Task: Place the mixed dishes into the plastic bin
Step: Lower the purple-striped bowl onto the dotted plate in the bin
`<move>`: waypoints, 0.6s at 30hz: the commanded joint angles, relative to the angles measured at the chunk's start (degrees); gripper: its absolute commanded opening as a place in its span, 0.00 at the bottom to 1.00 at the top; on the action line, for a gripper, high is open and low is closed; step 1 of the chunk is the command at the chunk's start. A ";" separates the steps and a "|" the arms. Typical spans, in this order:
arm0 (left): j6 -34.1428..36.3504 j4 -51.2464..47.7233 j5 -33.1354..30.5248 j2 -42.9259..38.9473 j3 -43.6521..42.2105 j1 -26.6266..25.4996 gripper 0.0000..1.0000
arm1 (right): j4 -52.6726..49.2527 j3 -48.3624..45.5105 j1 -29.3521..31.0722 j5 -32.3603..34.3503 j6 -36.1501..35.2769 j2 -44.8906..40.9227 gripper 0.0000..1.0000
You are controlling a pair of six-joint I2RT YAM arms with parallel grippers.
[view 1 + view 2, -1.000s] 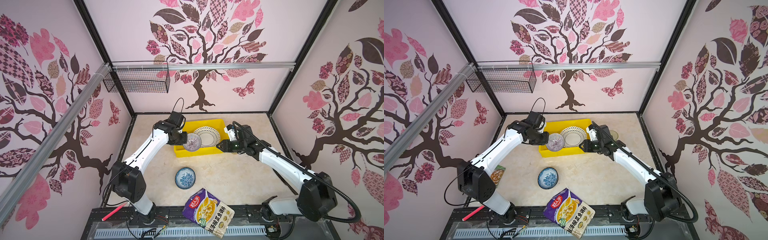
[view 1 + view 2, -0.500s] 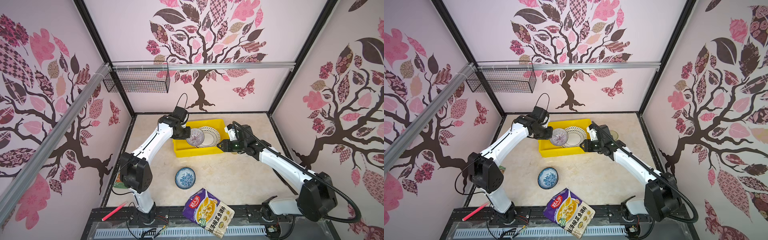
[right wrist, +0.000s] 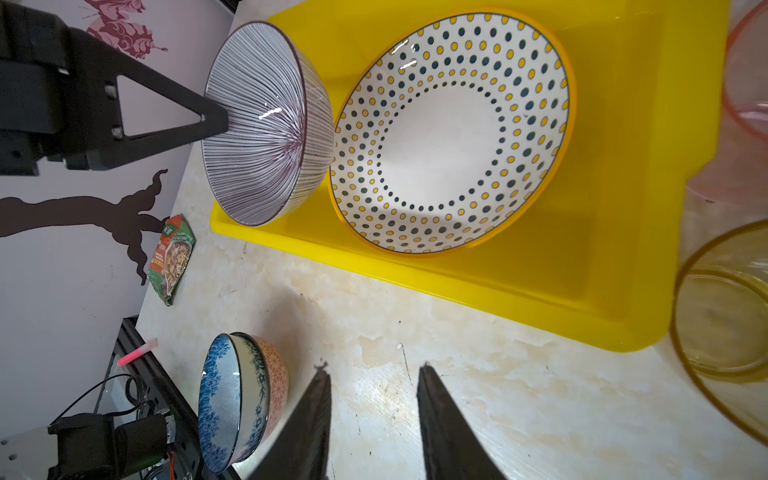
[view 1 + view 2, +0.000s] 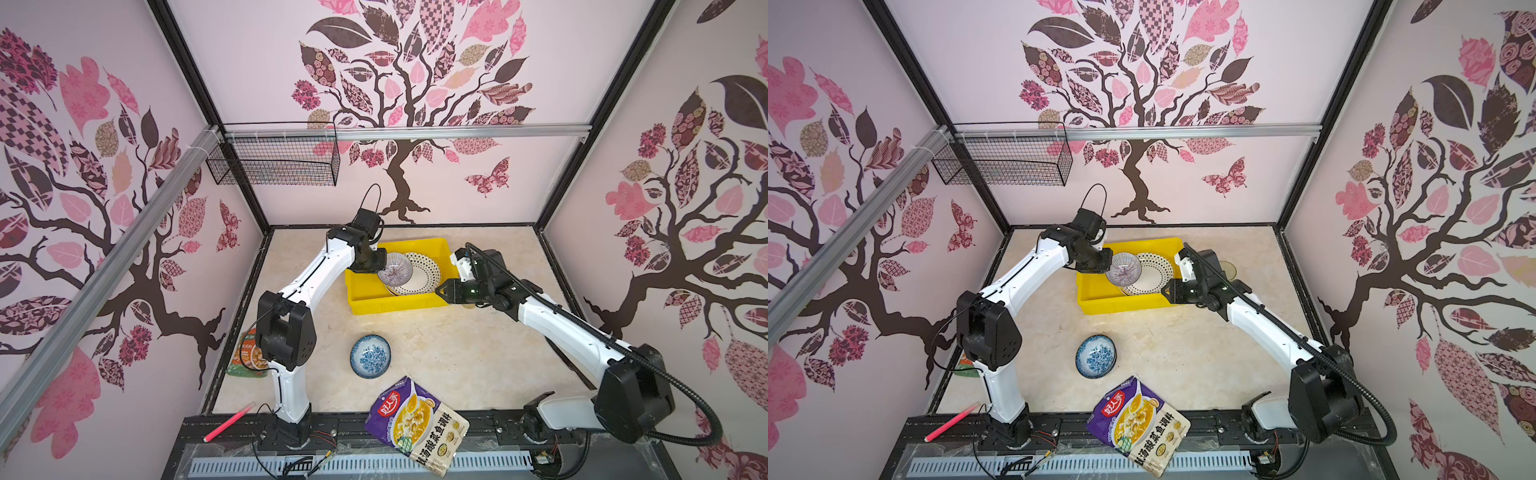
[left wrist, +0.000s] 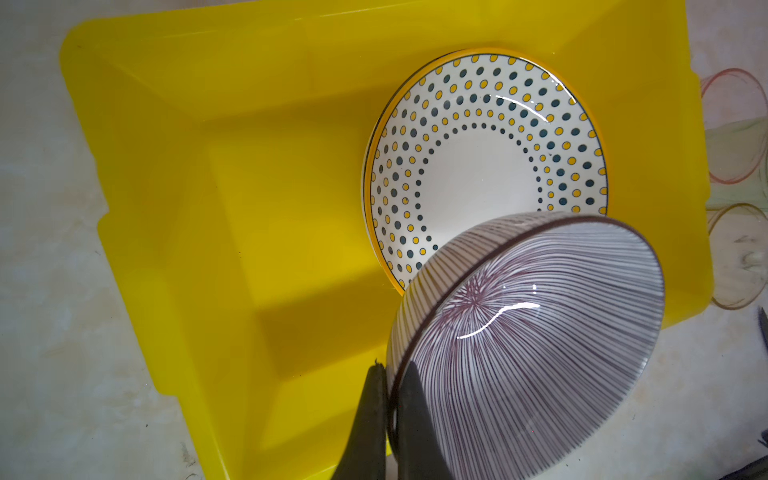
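Left tool (image 5: 388, 376) clamped the rim of the lined bowl (image 5: 528, 340), tilted over the yellow bin (image 5: 208, 174) by the dotted plate (image 5: 478, 166). Right tool (image 3: 372, 374) hung part-open, empty.

The plastic bin (image 4: 374, 300) is bright yellow; the plate (image 4: 424, 272) is white with yellow and dark teal dots, yellow-rimmed; the lined bowl (image 4: 395, 268) shows fine purple radial stripes on white; the floral bowl (image 4: 370, 356) is blue on white.

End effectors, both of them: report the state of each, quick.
Left end effector: closed on the rim of the lined bowl, above the plastic bin.
Right end effector: open, holding nothing.
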 commanded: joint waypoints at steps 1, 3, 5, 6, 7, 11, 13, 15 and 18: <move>0.18 2.38 1.69 1.24 4.61 -0.15 0.00 | -1.40 1.62 0.27 1.22 -0.01 -1.19 0.38; 0.22 2.43 1.69 2.37 5.67 -0.41 0.00 | -1.66 1.58 0.24 1.53 -0.01 -1.36 0.38; 0.26 2.63 1.63 3.32 6.41 -0.68 0.00 | -1.84 1.59 0.23 1.77 0.07 -1.44 0.38; 0.23 2.72 1.52 3.67 6.45 -0.76 0.00 | -1.88 1.67 0.24 1.73 0.08 -1.44 0.38; 0.10 2.90 1.43 3.99 6.66 -0.77 0.00 | -1.86 1.64 0.26 1.73 0.23 -1.48 0.38; -0.07 3.25 1.34 5.46 6.95 -0.84 0.00 | -1.66 1.62 0.25 1.49 0.56 -1.37 0.38; -0.29 3.48 1.34 6.16 8.90 -0.86 0.00 | -1.66 1.69 0.26 1.43 0.69 -1.34 0.38; -0.55 3.82 1.37 6.93 9.50 -0.86 0.00 | -1.60 1.66 0.23 1.33 0.76 -1.29 0.38; -0.76 3.83 1.36 8.26 10.83 -1.04 0.00 | -1.58 1.70 0.28 1.24 0.87 -1.29 0.37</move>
